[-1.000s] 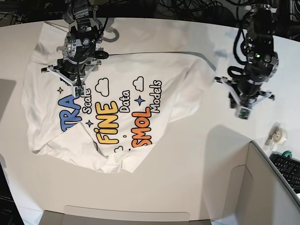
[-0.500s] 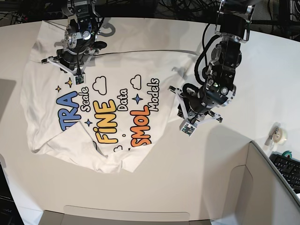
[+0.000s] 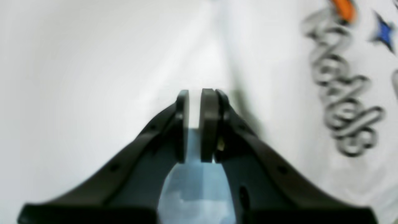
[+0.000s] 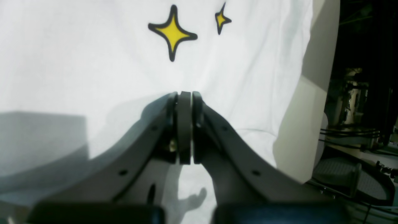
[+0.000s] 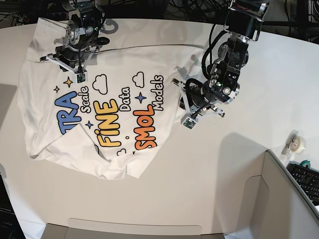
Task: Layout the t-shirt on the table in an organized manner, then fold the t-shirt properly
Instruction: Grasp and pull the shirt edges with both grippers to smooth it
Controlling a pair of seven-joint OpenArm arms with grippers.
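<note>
The white t-shirt (image 5: 124, 59) lies print-up on the white table (image 5: 149, 199), with its lower hem bunched and folded under. At the shirt's far-left corner my right gripper (image 5: 68, 63) points down into the cloth. In the right wrist view that gripper (image 4: 185, 96) has its jaws pressed together on the fabric (image 4: 93, 62), just short of two yellow stars. My left gripper (image 5: 194, 105) hangs by the shirt's right edge. In the left wrist view it (image 3: 195, 93) is closed on the shirt's white cloth, and the grey "Models" lettering (image 3: 342, 93) is to its right.
A tape roll (image 5: 295, 142) sits near the table's right edge, with a keyboard (image 5: 306, 179) beyond it. Grey box walls stand at the near right (image 5: 284, 199) and along the front (image 5: 134, 229). Cables hang past the far edge.
My left arm swung from the right side of the table over to the shirt's right edge. My right gripper moved toward the far left, and the shirt shifted with it.
</note>
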